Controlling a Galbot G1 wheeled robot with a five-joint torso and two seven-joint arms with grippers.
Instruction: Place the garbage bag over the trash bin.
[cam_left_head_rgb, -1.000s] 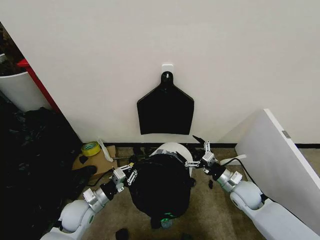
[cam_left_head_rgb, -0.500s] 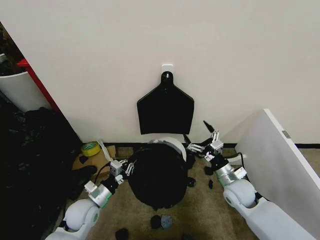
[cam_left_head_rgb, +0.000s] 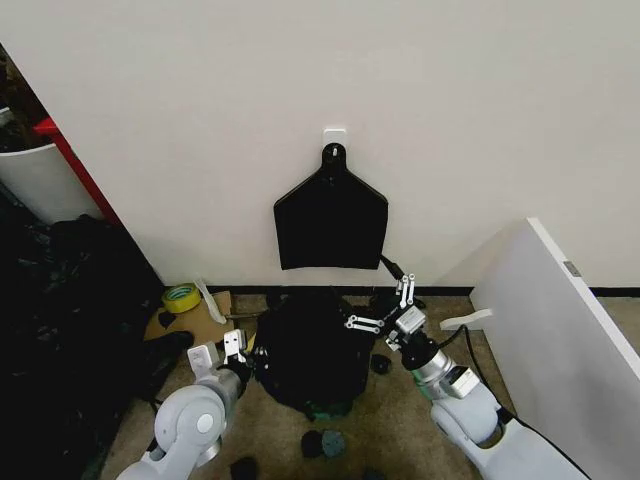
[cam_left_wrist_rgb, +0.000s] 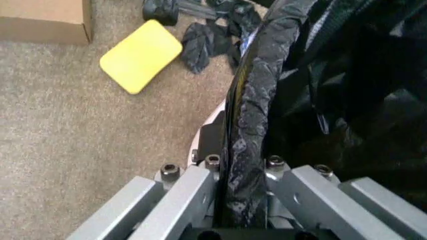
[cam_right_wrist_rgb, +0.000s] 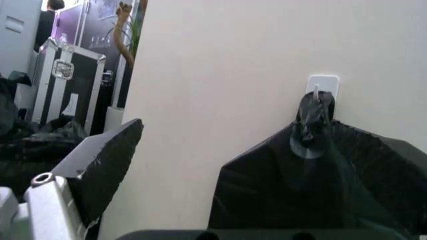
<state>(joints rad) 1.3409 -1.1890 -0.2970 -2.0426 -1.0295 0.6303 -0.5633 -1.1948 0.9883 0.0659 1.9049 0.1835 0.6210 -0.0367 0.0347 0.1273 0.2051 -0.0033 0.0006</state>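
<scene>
Garbage bag (cam_left_head_rgb: 312, 345) covers the trash bin on the floor below the wall-hung bundle of bags (cam_left_head_rgb: 331, 222). Left gripper (cam_left_wrist_rgb: 243, 200) clamps the bag's edge; right gripper (cam_left_head_rgb: 385, 305), fingers spread, holds nothing beside it.

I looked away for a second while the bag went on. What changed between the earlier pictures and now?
The garbage bag has come down over the trash bin, whose white rim has gone under black plastic. The left tool, shut on the bag's edge, drew back and down; the right tool, open, shifted in toward the bag's top. The hanging bundle of bags and tape roll stayed put.
</scene>
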